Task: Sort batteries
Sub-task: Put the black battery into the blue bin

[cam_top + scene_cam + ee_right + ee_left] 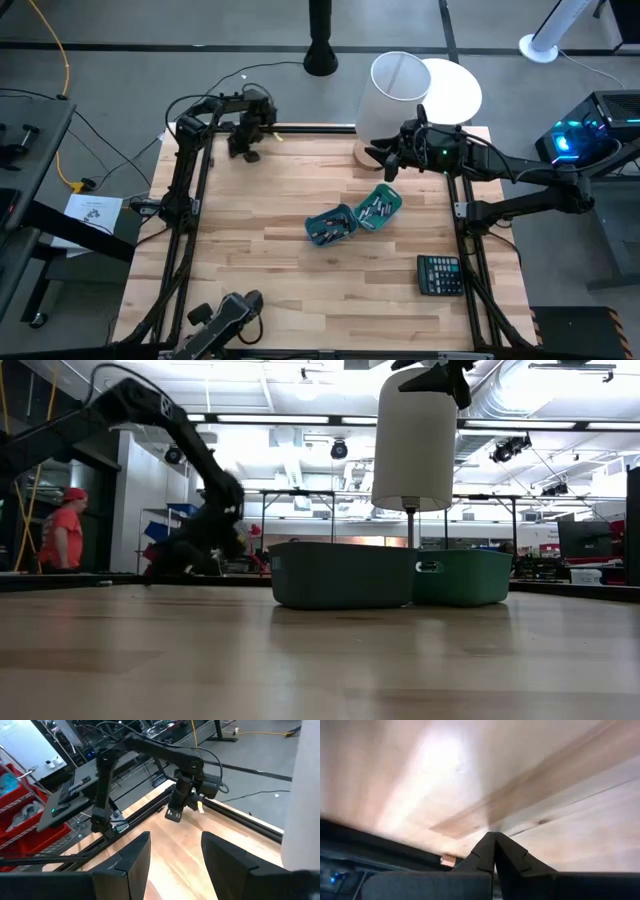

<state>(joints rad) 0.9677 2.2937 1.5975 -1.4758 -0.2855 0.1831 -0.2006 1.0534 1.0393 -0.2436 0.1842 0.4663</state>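
Table: light wood planks. 
Right gripper: raised at far edge, fingers partly open, nothing between them. 
Left gripper: at far left corner, fingers pressed together, holding nothing. 
Teal bins: two, touching, just nearward of right fingers. 
Batteries: heaped inside both bins.

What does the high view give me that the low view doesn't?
Only the high view shows the batteries lying inside the two teal bins, the black calculator near the table's right edge, and the right gripper with fingers apart beside the white lamp. Only the low view shows the room behind, with a person in a red shirt. Both show the two bins touching side by side, the lamp, the left gripper and the wooden table.
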